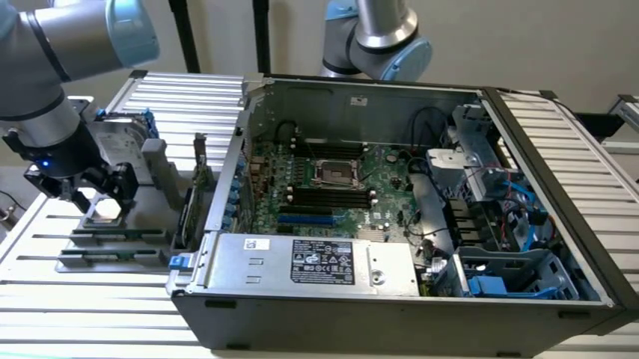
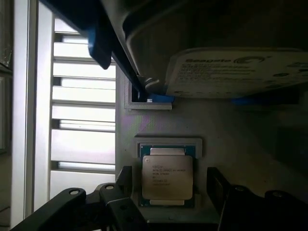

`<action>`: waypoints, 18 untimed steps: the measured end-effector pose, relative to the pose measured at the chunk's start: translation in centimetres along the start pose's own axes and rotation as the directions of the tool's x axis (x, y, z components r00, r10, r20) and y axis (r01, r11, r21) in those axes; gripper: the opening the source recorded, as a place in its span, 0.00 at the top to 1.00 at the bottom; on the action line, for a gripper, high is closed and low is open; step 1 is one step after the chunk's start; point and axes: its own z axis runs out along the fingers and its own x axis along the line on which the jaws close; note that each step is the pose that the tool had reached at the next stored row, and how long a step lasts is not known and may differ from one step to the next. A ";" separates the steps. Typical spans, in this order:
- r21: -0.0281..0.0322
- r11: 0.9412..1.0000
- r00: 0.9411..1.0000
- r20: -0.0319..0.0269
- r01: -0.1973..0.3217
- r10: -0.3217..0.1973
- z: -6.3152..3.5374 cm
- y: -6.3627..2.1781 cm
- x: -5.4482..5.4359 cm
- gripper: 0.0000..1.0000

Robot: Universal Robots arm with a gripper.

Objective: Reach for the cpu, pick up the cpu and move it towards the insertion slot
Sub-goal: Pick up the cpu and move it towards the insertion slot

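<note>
**While the gripper (image 2: 170, 185) straddles the cpu (image 2: 167, 175), the slot (image 1: 334, 173) lies well off to one side**

Because the gripper hangs straight over the cpu, the relation that matters is already close. The chip lies flat between the two dark fingers (image 2: 125, 180), one on each flank. A sliver of grey holder (image 2: 231, 139) shows on either side, so the gripper is open and touches nothing. The cpu sits in a shallow square recess of that holder, printed face up. It is near enough square, and its slightly longer sides seem to run alongside the fingers. By that reading, a squeeze would fall across the shorter span.

Beyond the chip, further from the gripper, a hard drive (image 2: 236, 72) stands on edge in the same holder.

From the gripper, the slot is well apart. It lies past the near wall of the open case (image 1: 239, 149), toward the exterior view's right, on the green board. The holder rests on the slatted counter (image 1: 60, 299) just beside that case.
</note>
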 end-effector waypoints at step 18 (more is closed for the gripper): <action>0.000 1.000 1.000 0.000 0.000 0.000 0.30 -0.01 0.0 0.45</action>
